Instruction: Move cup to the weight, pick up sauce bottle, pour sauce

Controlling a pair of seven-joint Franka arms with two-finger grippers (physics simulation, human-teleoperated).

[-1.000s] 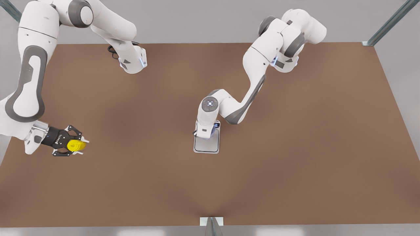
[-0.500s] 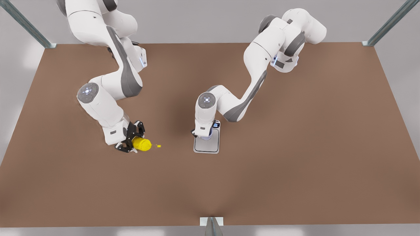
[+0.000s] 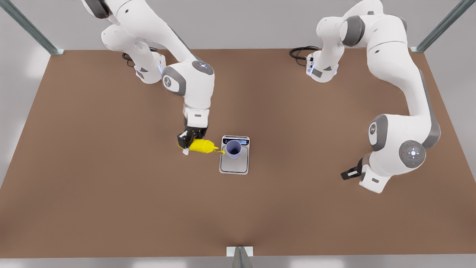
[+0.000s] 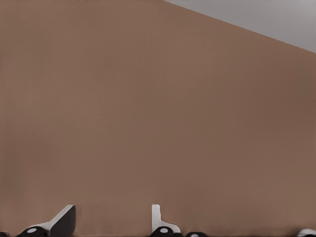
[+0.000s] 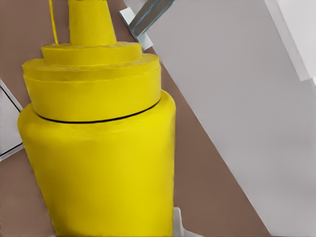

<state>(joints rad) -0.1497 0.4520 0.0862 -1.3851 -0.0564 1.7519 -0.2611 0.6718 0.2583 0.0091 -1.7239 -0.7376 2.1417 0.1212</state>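
Nowhere readable writing; right claw [image 3: 189, 143] grips sauce bottle [image 3: 202, 146], nozzle at cup [image 3: 233, 149].

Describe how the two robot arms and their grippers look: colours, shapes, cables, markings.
Both arms have rounded glossy white shells with dark grey joint bands and round caps with small lit dots. Black cables coil at each base. The right gripper is a black bracket with pale fingertips; the left gripper is black too, its fingers white and grey wedges.

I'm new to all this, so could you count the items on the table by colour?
Yellow: 1, the sauce bottle, held in the right hand
Lavender-blue: 1, the cup
Silver-grey: 1, the kitchen scale
Total: 3
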